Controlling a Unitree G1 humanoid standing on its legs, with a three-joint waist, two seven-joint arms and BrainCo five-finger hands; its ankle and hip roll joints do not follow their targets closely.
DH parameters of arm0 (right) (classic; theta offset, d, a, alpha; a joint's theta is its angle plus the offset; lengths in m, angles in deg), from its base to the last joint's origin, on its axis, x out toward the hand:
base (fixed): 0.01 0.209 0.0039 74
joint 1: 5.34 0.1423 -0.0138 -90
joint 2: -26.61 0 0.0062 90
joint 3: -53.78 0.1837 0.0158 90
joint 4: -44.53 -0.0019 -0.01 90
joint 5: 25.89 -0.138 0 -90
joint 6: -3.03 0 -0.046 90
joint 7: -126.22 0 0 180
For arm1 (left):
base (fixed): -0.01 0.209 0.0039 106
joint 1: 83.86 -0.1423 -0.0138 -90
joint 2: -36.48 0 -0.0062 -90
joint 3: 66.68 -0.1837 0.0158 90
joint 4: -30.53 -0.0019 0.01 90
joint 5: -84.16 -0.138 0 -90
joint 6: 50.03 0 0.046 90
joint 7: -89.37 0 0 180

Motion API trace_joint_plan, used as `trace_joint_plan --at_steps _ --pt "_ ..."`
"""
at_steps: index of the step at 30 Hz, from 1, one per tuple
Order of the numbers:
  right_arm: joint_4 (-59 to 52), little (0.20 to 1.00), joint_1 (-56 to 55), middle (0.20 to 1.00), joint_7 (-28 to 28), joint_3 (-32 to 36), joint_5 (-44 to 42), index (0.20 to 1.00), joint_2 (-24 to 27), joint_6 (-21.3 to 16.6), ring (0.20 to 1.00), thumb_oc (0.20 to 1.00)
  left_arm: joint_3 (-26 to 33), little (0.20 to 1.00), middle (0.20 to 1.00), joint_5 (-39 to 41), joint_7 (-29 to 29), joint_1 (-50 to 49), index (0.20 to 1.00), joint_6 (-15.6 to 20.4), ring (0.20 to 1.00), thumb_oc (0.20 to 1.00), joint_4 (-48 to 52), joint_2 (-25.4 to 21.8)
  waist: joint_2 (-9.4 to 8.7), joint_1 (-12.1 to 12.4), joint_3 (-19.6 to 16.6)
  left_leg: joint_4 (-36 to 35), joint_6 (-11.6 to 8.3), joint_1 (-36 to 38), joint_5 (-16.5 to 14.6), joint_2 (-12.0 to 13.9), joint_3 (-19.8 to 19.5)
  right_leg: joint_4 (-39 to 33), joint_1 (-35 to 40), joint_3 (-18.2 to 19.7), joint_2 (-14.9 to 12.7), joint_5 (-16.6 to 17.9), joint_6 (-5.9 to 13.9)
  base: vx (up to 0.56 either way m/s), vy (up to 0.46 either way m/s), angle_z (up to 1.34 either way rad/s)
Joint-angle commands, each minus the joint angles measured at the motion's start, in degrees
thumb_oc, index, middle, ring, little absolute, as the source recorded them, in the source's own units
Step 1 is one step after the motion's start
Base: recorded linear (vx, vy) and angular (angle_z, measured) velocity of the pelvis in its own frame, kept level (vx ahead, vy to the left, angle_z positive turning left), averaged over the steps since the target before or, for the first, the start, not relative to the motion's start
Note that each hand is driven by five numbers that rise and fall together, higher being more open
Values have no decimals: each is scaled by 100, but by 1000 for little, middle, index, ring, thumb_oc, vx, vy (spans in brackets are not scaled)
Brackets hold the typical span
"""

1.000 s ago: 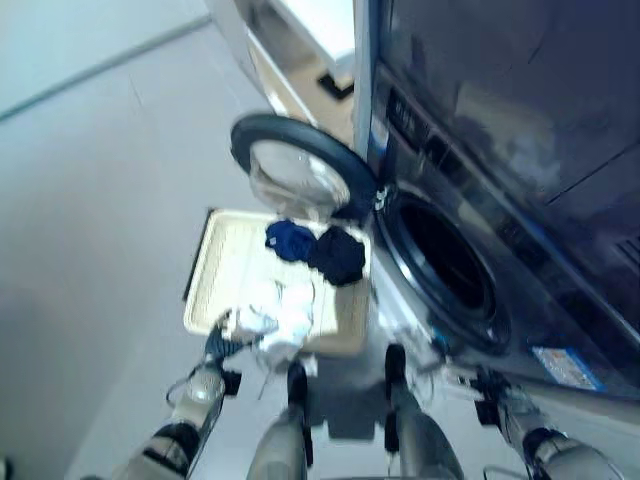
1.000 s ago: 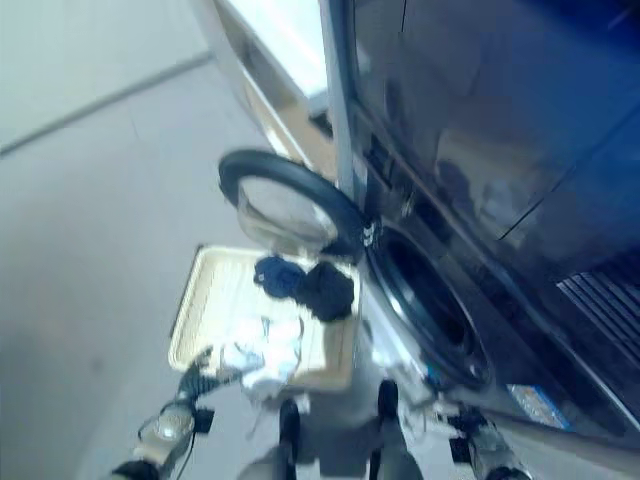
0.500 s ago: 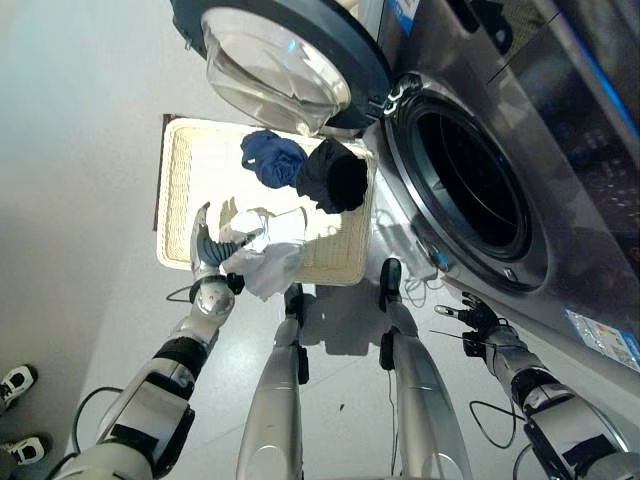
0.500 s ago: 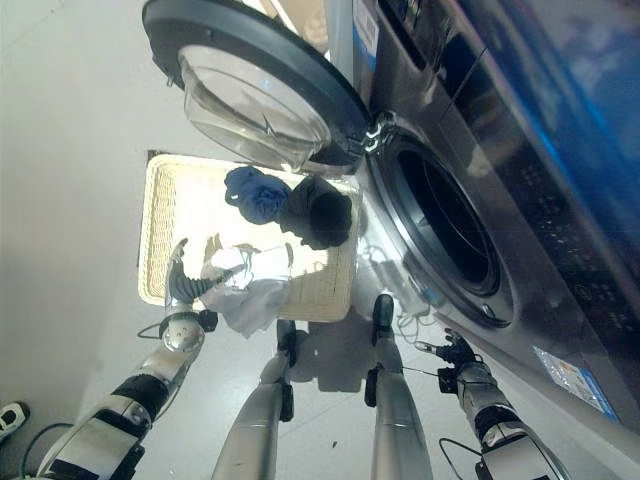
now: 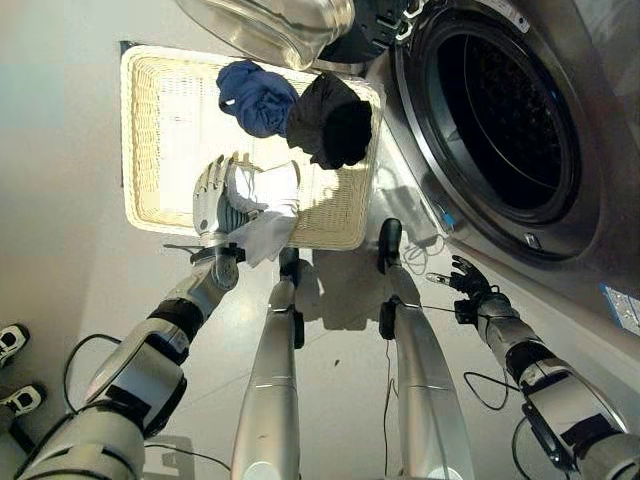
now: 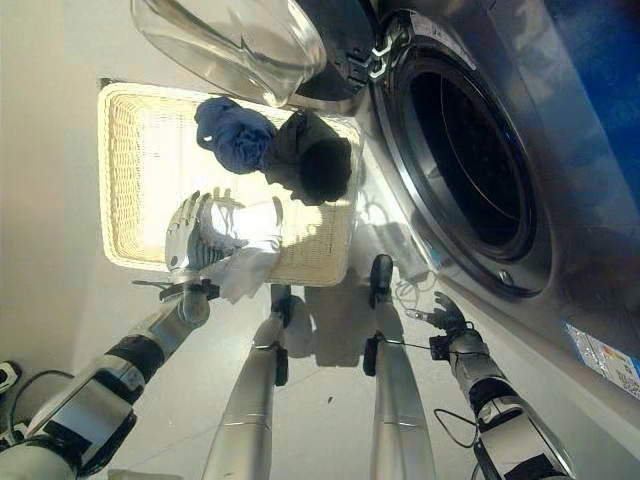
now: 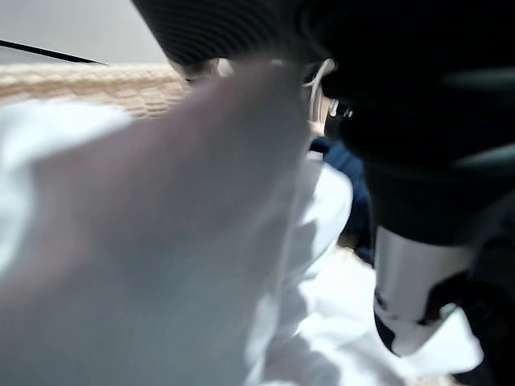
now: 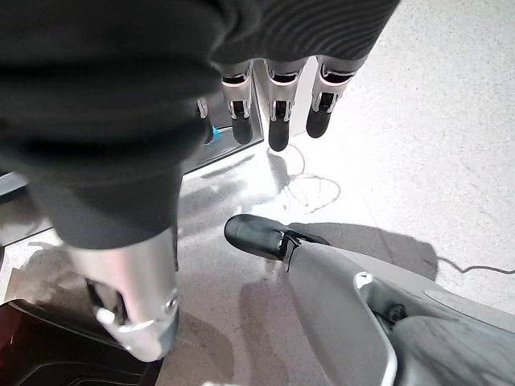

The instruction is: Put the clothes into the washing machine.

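A white cloth (image 5: 265,192) lies in the wicker basket (image 5: 145,130), with one end hanging over the near rim. My left hand (image 5: 212,200) lies against that cloth, fingers straight and spread; in the left wrist view the white cloth (image 7: 161,241) is right under the palm beside the thumb (image 7: 410,289). A blue garment (image 5: 255,95) and a black garment (image 5: 335,120) sit at the basket's far right corner. The washing machine's drum (image 5: 500,110) gapes with its door (image 5: 285,25) swung open over the basket. My right hand (image 5: 465,282) hangs open and empty low before the machine, fingers (image 8: 278,121) straight over the floor.
The basket stands on the pale floor directly left of the machine's front. The glass door overhangs the basket's far edge. A person's shoe (image 5: 10,340) shows at the lower left.
The camera has tipped down, so the whole picture shifted. My left hand stays at the white cloth on the basket's near rim. The right hand has moved down.
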Motion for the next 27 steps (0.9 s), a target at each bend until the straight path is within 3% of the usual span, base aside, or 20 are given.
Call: trace_joint_plan --at_steps 1,9,11,14,21,22,23,24,27 --pt "-149 1000 -131 1000 -18 -212 -262 1000 291 -123 1000 1000 -2 1000 1000 -68 675 2 1000 -228 1000 1000 -231 -176 -78 107 -139 127 383 -210 138 -547 -18 788 -16 -290 426 -581 330 0 0 0" --pt "-125 1000 32 1000 -58 -256 -233 1000 366 -100 1000 1000 -178 1000 1000 181 1199 93 1000 -633 1000 1000 -515 -77 -78 50 -139 84 374 -319 196 -541 -10 763 -136 -261 471 -537 332 2 9 0" --pt "-96 1000 140 1000 -77 -267 -238 1000 374 -74 1000 1000 -244 1000 1000 260 1642 208 1000 -957 1000 1000 -711 -50 -86 33 -139 76 361 -359 223 -545 -26 769 -181 -255 481 -520 344 0 0 0" --pt "-107 1000 202 1000 -66 -281 -254 1000 353 -55 1000 1000 -316 1000 1000 258 2025 272 1000 -1160 1000 1000 -890 -12 -100 14 -139 36 371 -361 239 -555 -44 749 -194 -237 516 -504 344 0 0 0" --pt "-104 1000 287 1000 -92 -334 -258 1000 363 -53 1000 1000 -465 1000 1000 224 2325 357 1000 -1338 1000 1000 -1184 33 -117 -39 -139 -28 364 -330 277 -551 -37 683 -179 -209 551 -449 355 0 0 0" --pt "-101 1000 288 1000 -96 -335 -260 1000 366 -57 1000 1000 -467 815 815 231 2342 355 815 -1338 815 815 -1190 34 -118 -40 -139 -28 362 -330 277 -550 -37 682 -179 -208 551 -449 356 0 0 0" --pt "-98 1000 296 1000 -99 -344 -263 1000 365 -64 1000 1000 -482 457 457 250 2399 364 457 -1349 457 457 -1210 38 -119 -44 -139 -37 361 -321 284 -549 -35 672 -169 -203 559 -447 355 0 0 0" --pt "-88 1000 342 1000 -89 -357 -264 1000 354 -59 1000 1000 -502 200 200 272 2497 411 200 -1349 200 200 -1252 54 -115 -53 -139 -49 359 -320 293 -553 -31 669 -176 -195 566 -440 356 0 0 0" --pt "-81 1000 375 1000 -84 -361 -264 1000 342 -62 1000 1000 -524 200 200 293 2563 435 200 -1312 200 200 -1300 70 -118 -58 -139 -62 360 -320 299 -555 -32 663 -180 -193 577 -435 354 0 0 0"
